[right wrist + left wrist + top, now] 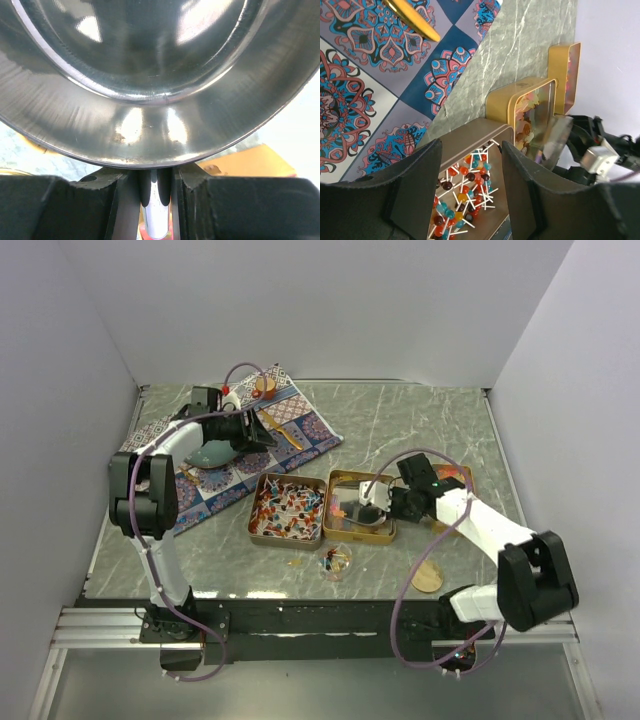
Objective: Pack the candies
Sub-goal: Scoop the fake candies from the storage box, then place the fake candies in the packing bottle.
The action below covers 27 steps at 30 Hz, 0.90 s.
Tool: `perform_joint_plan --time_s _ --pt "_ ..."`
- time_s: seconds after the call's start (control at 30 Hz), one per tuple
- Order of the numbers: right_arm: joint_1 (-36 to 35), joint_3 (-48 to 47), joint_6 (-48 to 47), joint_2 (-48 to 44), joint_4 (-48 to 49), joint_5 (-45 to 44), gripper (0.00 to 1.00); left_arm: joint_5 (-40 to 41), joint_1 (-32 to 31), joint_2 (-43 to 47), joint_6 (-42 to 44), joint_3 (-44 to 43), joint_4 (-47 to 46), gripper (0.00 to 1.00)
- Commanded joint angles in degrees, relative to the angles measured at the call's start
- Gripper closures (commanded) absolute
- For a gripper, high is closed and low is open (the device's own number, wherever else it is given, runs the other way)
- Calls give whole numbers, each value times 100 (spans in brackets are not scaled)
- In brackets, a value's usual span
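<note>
Nearest the arm bases, at the lower centre of the top view, a cork disc (427, 577) lies on the grey table (420, 420), with a small clump of loose sweets just to its left, possibly in a clear cup. Beyond them, mid-frame, two gold tins sit side by side. The left tin (253, 510) is heaped with the candies (285, 510), red and dark heads on white sticks. The middle tin (355, 538) holds a paler mix, and a third tin (465, 478) shows partly behind the right arm.

The right gripper (152, 182) is pinched tight on the handle of a metal scoop (150, 75). The bowl of the scoop hangs over the middle tin, and the handle runs back toward the right of the frame. This arm is close by: the sweets lie directly beneath and just left of its tool.

Farthest off, at the upper left, the left gripper (471, 150) hovers above a patterned cloth (300, 420), fingers spread and empty. From it the candies lie toward the lower right of the top view, and its own camera frames the stick-candy tin between the fingers. Any coming scoop or pour looks to belong to the right arm
</note>
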<state>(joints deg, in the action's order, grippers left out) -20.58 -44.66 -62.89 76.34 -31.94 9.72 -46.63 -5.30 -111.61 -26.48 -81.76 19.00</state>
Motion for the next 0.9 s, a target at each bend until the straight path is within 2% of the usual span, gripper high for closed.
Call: perform_joint_plan --time_s 0.0,0.27,0.47,0.57,0.67,0.87 --pt "36 -68 -195 -874 233 171 100 -100 29 8 152 -402 -63 43" --pt "-121 -385 -899 -1612 -987 -40 100 -241 20 157 -112 -455 -362 43" --pt "-919 -139 -1524 -2087 -1744 -645 100 -311 29 386 -331 -368 -547 43" --pt "-1342 -156 -1533 -2001 -1990 -1163 100 -320 29 517 -489 -175 -766 43" --pt "-1571 -569 -1340 -1659 -2430 -1638 100 -346 38 605 -595 -113 -933 43" --pt "-1941 -710 -1638 -1543 -2386 -2587 100 -355 99 719 -727 -95 -1083 43"
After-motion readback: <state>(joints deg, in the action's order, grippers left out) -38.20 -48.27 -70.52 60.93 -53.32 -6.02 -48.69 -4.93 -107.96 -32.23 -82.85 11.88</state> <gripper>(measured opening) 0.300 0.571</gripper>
